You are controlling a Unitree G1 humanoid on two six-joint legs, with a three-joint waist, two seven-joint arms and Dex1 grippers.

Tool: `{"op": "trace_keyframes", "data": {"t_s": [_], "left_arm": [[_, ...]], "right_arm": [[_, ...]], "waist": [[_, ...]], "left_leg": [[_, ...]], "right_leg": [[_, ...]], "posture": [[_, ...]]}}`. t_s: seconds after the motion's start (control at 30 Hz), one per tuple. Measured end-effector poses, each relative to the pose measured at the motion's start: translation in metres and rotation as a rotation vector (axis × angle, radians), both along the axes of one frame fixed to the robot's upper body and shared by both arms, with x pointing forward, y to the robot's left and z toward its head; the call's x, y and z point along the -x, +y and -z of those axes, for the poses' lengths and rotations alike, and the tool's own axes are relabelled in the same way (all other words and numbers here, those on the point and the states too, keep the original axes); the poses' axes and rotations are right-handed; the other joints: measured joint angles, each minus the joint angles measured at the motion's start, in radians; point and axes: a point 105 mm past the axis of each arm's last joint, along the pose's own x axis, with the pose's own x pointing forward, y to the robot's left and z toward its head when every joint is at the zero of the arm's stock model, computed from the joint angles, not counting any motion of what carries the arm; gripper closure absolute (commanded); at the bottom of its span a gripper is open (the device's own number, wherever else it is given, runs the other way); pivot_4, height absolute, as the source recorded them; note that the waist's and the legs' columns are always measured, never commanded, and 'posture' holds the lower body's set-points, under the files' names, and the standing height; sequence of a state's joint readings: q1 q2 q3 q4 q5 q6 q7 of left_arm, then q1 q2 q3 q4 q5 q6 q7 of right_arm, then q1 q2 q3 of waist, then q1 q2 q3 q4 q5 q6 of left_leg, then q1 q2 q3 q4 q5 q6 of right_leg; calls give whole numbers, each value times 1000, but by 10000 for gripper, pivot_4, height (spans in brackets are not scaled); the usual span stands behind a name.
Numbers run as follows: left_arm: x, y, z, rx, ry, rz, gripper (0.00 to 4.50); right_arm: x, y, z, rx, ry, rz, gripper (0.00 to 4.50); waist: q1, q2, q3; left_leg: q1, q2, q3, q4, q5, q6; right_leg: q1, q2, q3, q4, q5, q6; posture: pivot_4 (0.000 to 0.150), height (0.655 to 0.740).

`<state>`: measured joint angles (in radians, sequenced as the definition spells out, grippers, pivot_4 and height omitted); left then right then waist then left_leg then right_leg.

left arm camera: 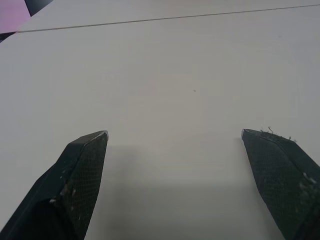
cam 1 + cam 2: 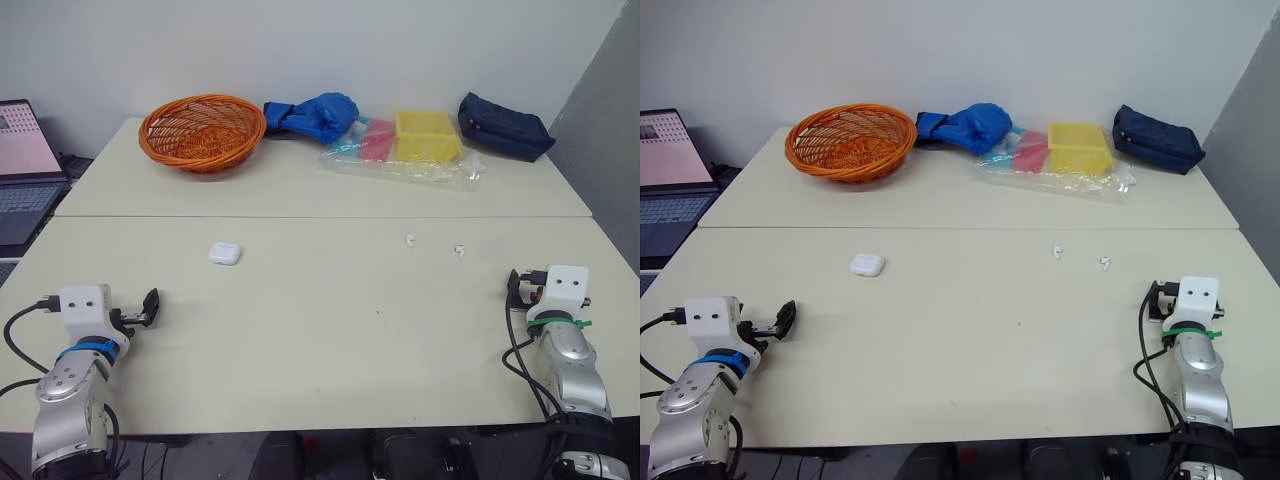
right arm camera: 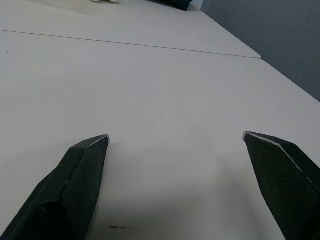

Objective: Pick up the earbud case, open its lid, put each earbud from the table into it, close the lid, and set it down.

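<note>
The left gripper (image 1: 174,134) is spread wide, its two black fingers (image 1: 82,172) well apart with nothing between them but bare tabletop. It sits low over the near left edge of the near table (image 2: 330,340). The right gripper (image 3: 176,135) is likewise wide open and empty, resting near the table's right edge.

Ahead of the left gripper and a little toward the middle lies the earbud case (image 2: 224,254) — white, lid closed, flat on the near table and well apart from both grippers. The two earbuds lie further to the right on the same surface: the first earbud (image 2: 410,240) past the table's centre, and the second earbud (image 2: 459,251) near it, ahead of the right gripper. Neither earbud touches the other or the case.

Beyond a seam, a far table (image 2: 300,185) carries the rest. An orange basket (image 2: 202,130) stands at its left, with a blue bundle (image 2: 315,116) just beside it. Then comes a clear plastic bag (image 2: 440,170) holding a pink item (image 2: 377,140) and a yellow box (image 2: 427,135), and a navy pouch (image 2: 505,126) lies at the right end. Off the left side — past the table edge — an open laptop (image 2: 22,160) shows a pink screen.
</note>
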<state>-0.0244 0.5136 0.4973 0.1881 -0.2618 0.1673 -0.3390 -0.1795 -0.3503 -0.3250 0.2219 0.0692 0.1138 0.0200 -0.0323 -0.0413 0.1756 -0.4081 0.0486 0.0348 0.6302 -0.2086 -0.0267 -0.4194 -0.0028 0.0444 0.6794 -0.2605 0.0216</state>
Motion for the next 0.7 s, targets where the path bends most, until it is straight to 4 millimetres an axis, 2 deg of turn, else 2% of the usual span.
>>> {"op": "trace_keyframes", "data": {"t_s": [0.7], "left_arm": [[2,-4,-9,-1,-28,29,206]], "right_arm": [[-3,3,-3,0,-7,-12,0]], "waist": [[0,0,0]], "left_leg": [[0,0,0,0,0,0]], "right_leg": [[0,0,0,0,0,0]], "posture": [[1500,7400]]}}
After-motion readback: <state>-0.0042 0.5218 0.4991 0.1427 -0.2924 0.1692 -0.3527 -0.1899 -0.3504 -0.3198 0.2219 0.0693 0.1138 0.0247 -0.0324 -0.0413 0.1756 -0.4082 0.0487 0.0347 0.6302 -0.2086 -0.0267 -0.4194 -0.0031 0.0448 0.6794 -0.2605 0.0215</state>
